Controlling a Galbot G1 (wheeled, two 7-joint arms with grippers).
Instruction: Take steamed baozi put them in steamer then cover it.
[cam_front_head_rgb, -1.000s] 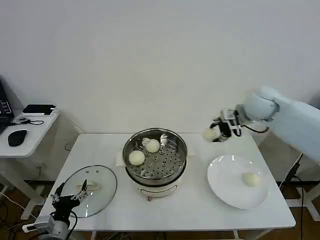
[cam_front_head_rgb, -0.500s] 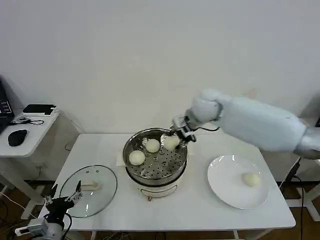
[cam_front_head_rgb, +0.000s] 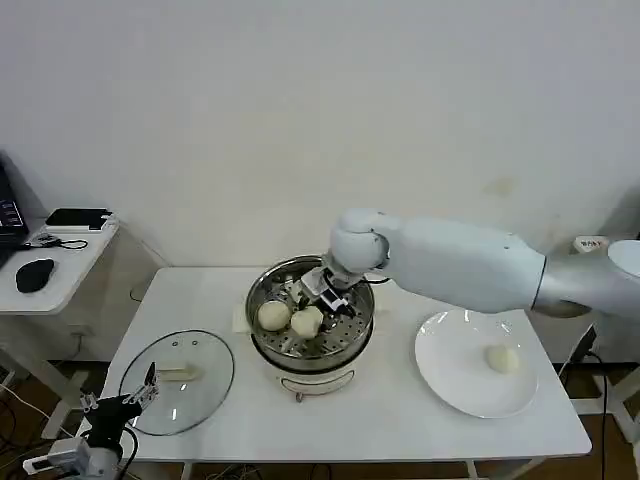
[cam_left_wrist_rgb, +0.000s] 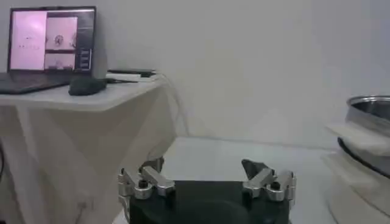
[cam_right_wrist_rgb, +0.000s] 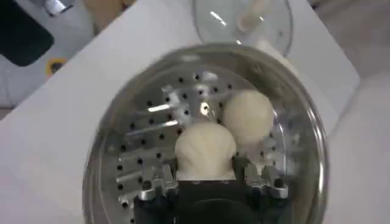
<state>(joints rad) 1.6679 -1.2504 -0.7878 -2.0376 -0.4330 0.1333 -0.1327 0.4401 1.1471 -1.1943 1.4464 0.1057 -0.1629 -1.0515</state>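
The steel steamer (cam_front_head_rgb: 252, 300) stands mid-table. My right gripper (cam_front_head_rgb: 318, 296) reaches down into it, shut on a cream baozi (cam_front_head_rgb: 307, 321) that sits low over the perforated tray. In the right wrist view that baozi (cam_right_wrist_rgb: 205, 149) lies between the fingers of my right gripper (cam_right_wrist_rgb: 205, 176), with a second baozi (cam_right_wrist_rgb: 248, 117) touching it. The second baozi (cam_front_head_rgb: 274, 315) is on the side nearer the cover. One more baozi (cam_front_head_rgb: 502, 358) rests on the white plate (cam_front_head_rgb: 450, 365). The glass cover (cam_front_head_rgb: 205, 380) lies flat at the front left. My left gripper (cam_front_head_rgb: 125, 405) hangs open beside it, empty.
A side table (cam_front_head_rgb: 60, 262) with a mouse and a phone stands at the far left; the left wrist view shows a laptop (cam_left_wrist_rgb: 52, 36) on it. The table's front edge runs just below the cover and plate. The steamer's rim (cam_left_wrist_rgb: 368, 106) shows at the edge of the left wrist view.
My right arm swung from above the plate side over to the steamer and lowered the baozi inside. The left gripper drifted slightly outward by the cover.
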